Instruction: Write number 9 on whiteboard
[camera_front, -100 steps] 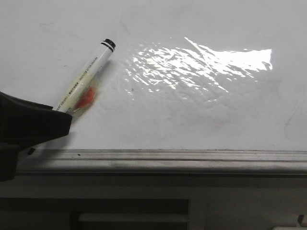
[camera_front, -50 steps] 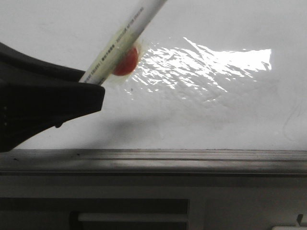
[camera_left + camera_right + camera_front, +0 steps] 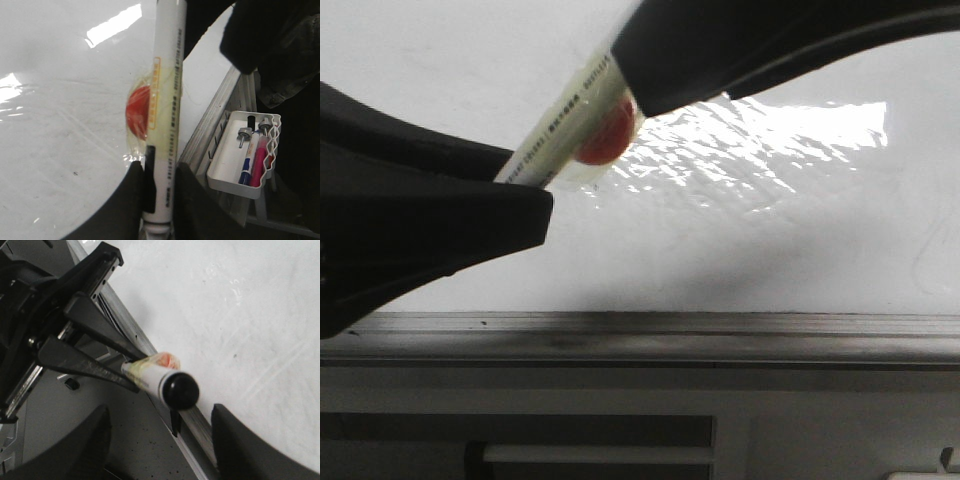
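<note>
Over the whiteboard: marker between two grippers

Above the whiteboard [image 3: 740, 240] the left gripper [image 3: 159, 200] pinches a white marker [image 3: 167, 90] by its lower barrel; red disc [image 3: 137, 112] taped to its side; right gripper [image 3: 160, 432] spread wide, fingers either side of the black cap [image 3: 180, 389], not touching; no number 9 visible; pen tray [image 3: 240, 172] beside the ledge

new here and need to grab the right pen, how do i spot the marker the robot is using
Look over the whiteboard, at the black left gripper reaching in above its grey ledge. The marker is the long white barrel clamped between that gripper's fingers, with small print along its side and a black cap. Unlike the pens in the white tray nearby, it has a round red blob taped to its barrel.
</note>
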